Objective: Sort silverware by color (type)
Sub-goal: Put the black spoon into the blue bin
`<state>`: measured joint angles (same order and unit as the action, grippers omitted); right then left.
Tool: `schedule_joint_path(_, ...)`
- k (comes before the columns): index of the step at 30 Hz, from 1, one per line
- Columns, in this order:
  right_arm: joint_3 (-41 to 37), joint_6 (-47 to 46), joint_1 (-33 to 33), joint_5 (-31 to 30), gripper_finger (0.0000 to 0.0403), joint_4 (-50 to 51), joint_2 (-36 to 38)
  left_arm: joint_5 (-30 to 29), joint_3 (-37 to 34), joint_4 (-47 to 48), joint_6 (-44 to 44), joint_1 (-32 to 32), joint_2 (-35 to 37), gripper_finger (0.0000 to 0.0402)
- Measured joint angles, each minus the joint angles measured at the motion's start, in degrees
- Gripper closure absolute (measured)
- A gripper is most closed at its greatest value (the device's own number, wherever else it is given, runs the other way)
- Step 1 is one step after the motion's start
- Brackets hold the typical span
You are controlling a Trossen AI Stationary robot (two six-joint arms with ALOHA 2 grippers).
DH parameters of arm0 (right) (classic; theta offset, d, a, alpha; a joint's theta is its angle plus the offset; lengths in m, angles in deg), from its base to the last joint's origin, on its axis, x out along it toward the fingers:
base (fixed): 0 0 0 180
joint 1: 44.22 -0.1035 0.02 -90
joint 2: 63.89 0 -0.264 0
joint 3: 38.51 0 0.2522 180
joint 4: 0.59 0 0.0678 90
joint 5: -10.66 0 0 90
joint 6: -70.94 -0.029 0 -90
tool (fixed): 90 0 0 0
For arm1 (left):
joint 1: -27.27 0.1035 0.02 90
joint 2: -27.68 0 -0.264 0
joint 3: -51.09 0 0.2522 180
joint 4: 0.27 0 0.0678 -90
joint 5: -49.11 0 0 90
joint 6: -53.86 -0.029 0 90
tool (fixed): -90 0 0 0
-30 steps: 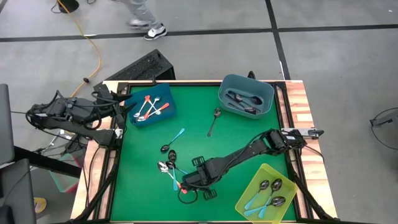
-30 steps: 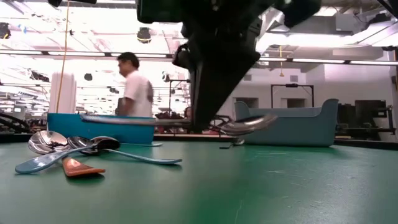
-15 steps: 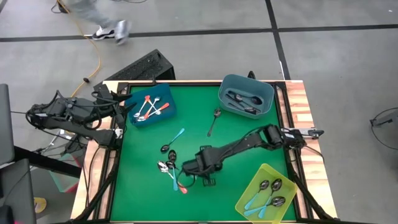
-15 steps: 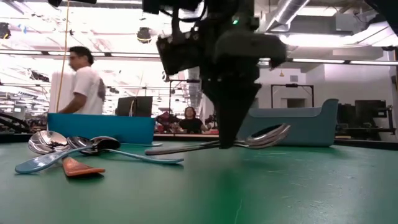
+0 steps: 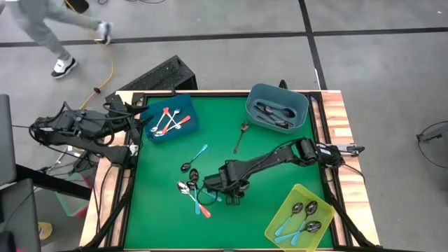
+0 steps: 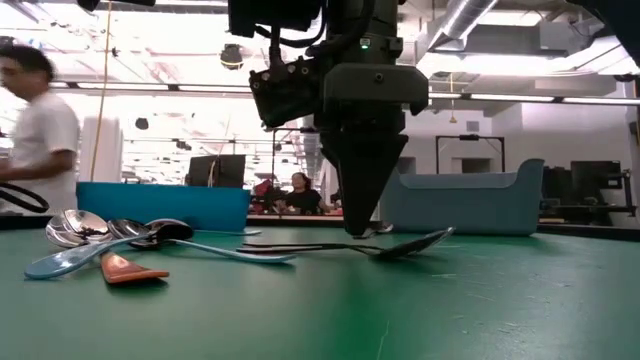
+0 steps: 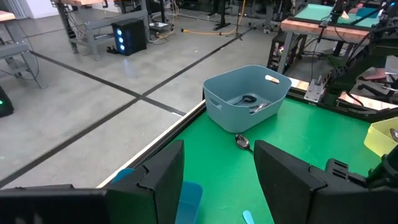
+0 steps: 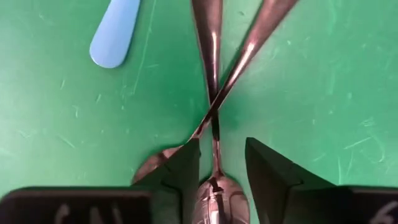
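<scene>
right gripper (image 6: 362, 228) hung low over mid-mat, fingers parted, holding nothing | two dark metal spoons (image 8: 214, 93) lay crossed on the green mat (image 5: 273, 143) just beneath it | other spoons (image 6: 110, 240) clustered beside | left gripper (image 7: 217, 177) stood open, off the table's left edge, near the blue bin (image 5: 170, 117)

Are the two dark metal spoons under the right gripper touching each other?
Touching. The right wrist view shows the two dark metal spoons crossed, one handle lying over the other, just ahead of the right gripper, whose fingers stand open above them.
</scene>
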<state>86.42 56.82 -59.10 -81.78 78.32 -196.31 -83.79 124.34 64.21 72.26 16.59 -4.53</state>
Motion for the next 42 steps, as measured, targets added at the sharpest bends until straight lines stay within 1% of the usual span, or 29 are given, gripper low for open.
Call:
schedule_joint_path(4,0.00,-1.54,-0.11,2.59,0.0245,0.11,0.00,0.00,0.00,0.00,0.32,0.01,0.00,0.0223)
schedule_joint_path(8,0.00,-5.24,-1.58,2.61,0.0236,-0.44,0.00,0.00,0.00,0.00,0.82,-0.01,0.00,0.0223)
schedule_joint_path(13,0.02,-8.48,-3.69,2.48,0.0235,-4.22,0.00,0.00,0.00,0.00,0.93,0.01,0.00,0.0223)
schedule_joint_path(17,-0.84,-11.67,-4.37,-1.10,0.0240,-4.54,0.09,0.00,0.00,0.00,0.93,0.01,0.00,0.0223)
schedule_joint_path(20,-3.00,-14.08,-4.25,-1.80,0.0243,-4.71,0.07,0.00,0.00,0.00,0.98,-0.02,0.00,0.0223)
schedule_joint_path(29,-3.56,-14.37,-4.06,-0.54,0.0244,-7.05,0.53,0.00,0.00,0.00,1.07,0.01,0.00,0.0223)
schedule_joint_path(35,-1.64,-11.74,-4.49,1.00,0.0244,-6.14,0.92,0.00,0.00,0.00,0.92,0.01,0.00,0.0223)
schedule_joint_path(39,-1.82,-12.04,-5.08,0.80,0.0244,-5.92,0.92,0.00,0.00,0.00,0.77,0.01,0.00,0.0223)
schedule_joint_path(42,-2.07,-12.69,-4.98,-0.62,0.0244,-5.91,0.92,0.00,0.00,0.00,0.74,-0.01,0.00,0.0223)
